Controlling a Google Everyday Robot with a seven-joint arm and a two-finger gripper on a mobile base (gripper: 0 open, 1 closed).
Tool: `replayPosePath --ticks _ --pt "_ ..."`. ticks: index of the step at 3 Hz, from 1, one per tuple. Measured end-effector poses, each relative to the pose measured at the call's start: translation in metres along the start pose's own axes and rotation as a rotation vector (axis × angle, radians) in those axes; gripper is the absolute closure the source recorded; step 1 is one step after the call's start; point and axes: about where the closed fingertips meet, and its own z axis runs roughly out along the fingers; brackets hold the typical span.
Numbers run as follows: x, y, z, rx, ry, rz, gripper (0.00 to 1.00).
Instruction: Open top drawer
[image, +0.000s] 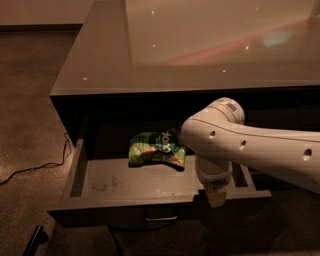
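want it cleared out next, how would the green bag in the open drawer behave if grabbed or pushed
The green snack bag looks crinkled and puffy, so probably light and floppy. It lies flat on the top drawer floor, so a push would likely slide it. The gripper hangs at the drawer's front edge.

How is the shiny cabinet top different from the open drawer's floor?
The cabinet top is glossy; the floor of the top drawer is dull and scuffed. The cabinet top sits higher; the drawer floor holds a green snack bag. Both are grey. The pincer hangs at the drawer's front edge.
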Motion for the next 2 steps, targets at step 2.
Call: replayPosePath --ticks 2 --pt "0.0 0.0 0.0 0.0 0.0 0.0 0.0"
